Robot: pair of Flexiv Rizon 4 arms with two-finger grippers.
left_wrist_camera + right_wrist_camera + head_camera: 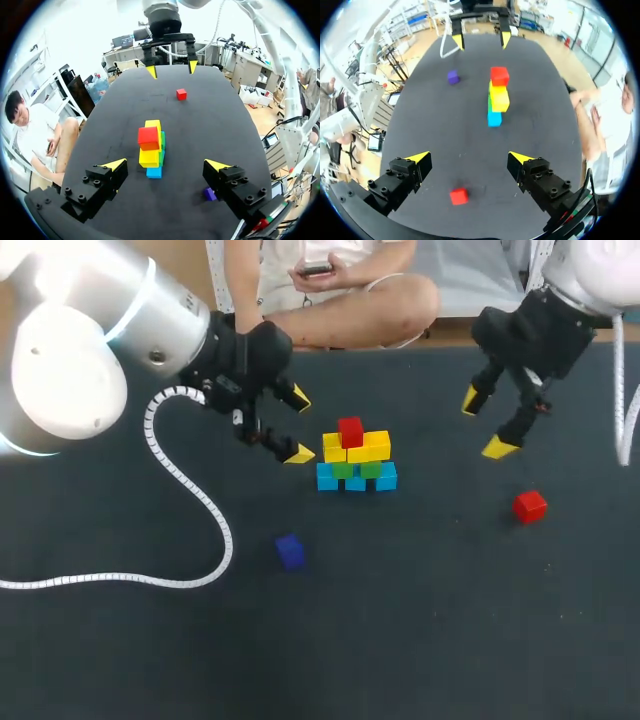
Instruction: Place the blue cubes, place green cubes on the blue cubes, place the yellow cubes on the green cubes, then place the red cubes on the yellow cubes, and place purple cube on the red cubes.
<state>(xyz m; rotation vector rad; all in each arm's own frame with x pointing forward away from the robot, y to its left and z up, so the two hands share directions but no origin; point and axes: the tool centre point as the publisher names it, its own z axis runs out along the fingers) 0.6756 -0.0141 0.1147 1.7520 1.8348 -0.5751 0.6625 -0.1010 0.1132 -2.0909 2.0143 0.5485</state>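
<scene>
A cube stack (355, 460) stands mid-table: blue cubes (356, 479) at the base, green cubes (356, 469) on them, yellow cubes (357, 448) above, one red cube (350, 430) on top. A second red cube (530, 506) lies alone at the right, and a purple cube (290, 550) lies in front of the stack. My left gripper (297, 425) hangs open just left of the stack, holding nothing. My right gripper (486, 423) is open above the table, behind the loose red cube (459, 196). The left wrist view shows the stack (152, 147) ahead of its gripper (166, 165) and the purple cube (210, 193) partly hidden by one finger.
A white ribbed cable (190, 500) from my left arm loops over the left part of the dark table (450, 640). A seated person is beyond the far edge, not reaching over it.
</scene>
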